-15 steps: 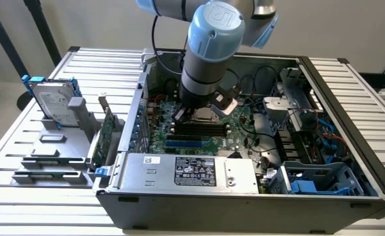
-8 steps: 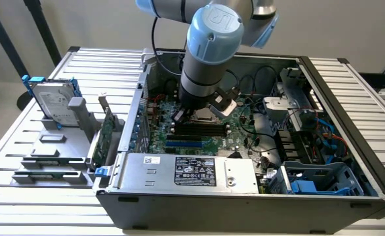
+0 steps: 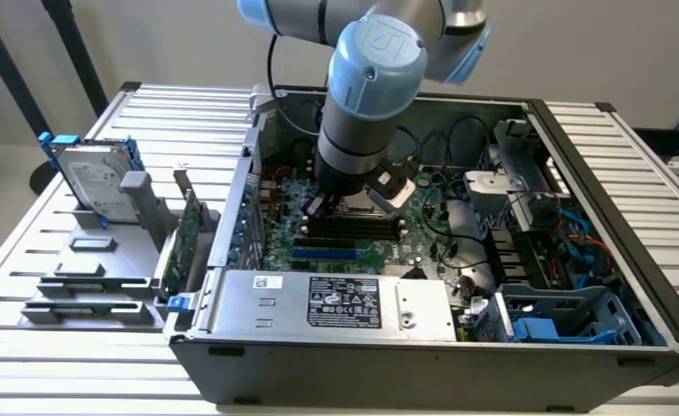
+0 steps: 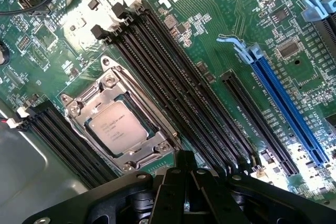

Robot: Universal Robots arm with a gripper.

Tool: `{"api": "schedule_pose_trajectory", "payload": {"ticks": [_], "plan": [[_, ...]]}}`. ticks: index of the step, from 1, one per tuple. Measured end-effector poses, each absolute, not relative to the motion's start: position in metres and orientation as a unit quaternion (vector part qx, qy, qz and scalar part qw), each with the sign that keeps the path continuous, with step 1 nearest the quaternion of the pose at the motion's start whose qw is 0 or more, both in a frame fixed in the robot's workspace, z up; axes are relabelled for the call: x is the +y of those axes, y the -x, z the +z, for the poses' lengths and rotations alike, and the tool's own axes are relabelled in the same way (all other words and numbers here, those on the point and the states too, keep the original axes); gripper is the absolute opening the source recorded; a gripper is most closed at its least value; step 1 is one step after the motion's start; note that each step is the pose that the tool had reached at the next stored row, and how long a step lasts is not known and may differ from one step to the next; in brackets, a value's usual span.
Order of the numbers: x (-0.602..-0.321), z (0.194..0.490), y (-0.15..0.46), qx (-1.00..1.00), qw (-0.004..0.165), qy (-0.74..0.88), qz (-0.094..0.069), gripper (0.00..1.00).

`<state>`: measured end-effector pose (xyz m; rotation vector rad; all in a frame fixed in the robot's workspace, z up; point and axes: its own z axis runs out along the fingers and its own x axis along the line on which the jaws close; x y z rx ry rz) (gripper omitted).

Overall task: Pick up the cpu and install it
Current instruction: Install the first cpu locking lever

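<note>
Already the cpu point(image 4: 114, 127) lies flat in its socket point(image 4: 118, 124) on the motherboard point(image 4: 210, 40), silver top plate up, framed by the metal retention bracket. Gripper point(image 4: 185, 169) hangs just above the board, beside the socket edge and the long black memory slots point(image 4: 173, 93); fingers together, pinched on nothing that I can see. From the exterior view the arm point(image 3: 362, 95) reaches straight down into the open computer case point(image 3: 616, 173), wrist low over the board's centre. The power supply box point(image 3: 328, 303) with the black label sits at the case's near wall; a hard drive point(image 3: 94, 184) with blue rails stands on the rack at the exterior view's left. Judgement: placing step looks done, chip seated and released. Whether the socket frame is latched I cannot tell. Any further move wants a clean vertical path so the closed tips clear the memory slot clips.
</note>
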<state>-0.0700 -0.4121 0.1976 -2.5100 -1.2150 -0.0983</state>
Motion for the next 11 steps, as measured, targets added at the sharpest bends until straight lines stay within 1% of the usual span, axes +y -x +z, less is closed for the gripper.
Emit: {"api": "schedule_pose_trajectory", "payload": {"ticks": [11], "plan": [[-0.4105,0.1947,0.0705,-0.429,0.178,0.885,-0.037,0.11]]}}
